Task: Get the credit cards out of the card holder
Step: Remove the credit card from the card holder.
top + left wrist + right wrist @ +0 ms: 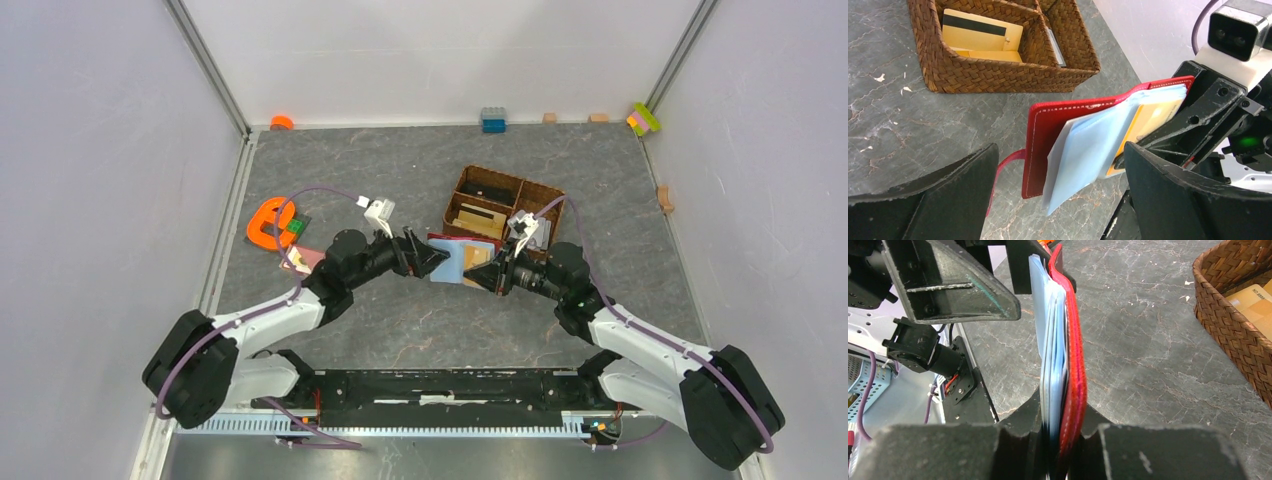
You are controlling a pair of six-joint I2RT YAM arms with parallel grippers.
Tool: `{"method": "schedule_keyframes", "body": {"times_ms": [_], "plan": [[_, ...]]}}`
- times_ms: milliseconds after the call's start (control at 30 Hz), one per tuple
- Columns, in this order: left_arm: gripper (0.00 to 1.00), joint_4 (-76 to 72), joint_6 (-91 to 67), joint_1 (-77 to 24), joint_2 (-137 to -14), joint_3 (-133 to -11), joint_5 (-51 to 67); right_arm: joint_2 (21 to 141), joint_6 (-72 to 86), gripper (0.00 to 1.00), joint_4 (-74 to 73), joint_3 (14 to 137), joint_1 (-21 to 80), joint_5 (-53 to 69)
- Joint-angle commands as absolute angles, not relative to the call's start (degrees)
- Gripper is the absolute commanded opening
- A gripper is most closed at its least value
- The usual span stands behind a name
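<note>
- Right gripper: clenched on one end of the red card holder, holding it between the two arms over the table.
- Credit card: orange-tan, seated in the open holder's light blue sleeves.
- Left gripper: released, jaws wide, one finger either side of the holder's free end, apart from it.
- Wicker basket: just beyond; a tan striped card lies in one compartment.
</note>
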State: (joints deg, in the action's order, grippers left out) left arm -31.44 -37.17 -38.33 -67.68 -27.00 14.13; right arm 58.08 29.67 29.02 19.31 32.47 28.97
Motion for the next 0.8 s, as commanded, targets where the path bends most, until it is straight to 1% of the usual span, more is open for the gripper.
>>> {"method": "schedule_keyframes", "body": {"times_ms": [0,133,233,300,433,633,767], "plan": [[1.00,-31.1,-35.0,-37.3,-70.6,-30.5,16.8,57.4,30.3,0.00,33.7,19.3,31.8,31.1],[1.00,-32.5,-37.7,-34.8,-73.3,-30.8,19.3,56.9,30.3,0.00,33.9,19.0,31.4,31.4],[1.00,-34.4,-37.4,-32.1,-72.1,-29.2,19.1,57.1,30.2,0.00,34.1,19.0,31.0,31.8],[1.00,-39.2,-37.2,-32.0,-71.5,-27.7,23.3,57.4,30.5,0.00,34.6,18.9,30.9,32.4],[1.00,-49.0,-39.3,-32.0,-74.2,-27.4,33.1,58.3,31.4,0.00,36.5,18.7,30.9,34.4],[1.00,-63.3,-47.4,-32.0,-80.7,-27.2,40.8,57.9,32.2,0.00,38.4,18.4,30.7,35.7],[0.93,-65.1,-49.4,-32.0,-82.1,-28.0,42.6,57.4,32.2,0.00,38.0,18.2,30.2,35.3]]}}
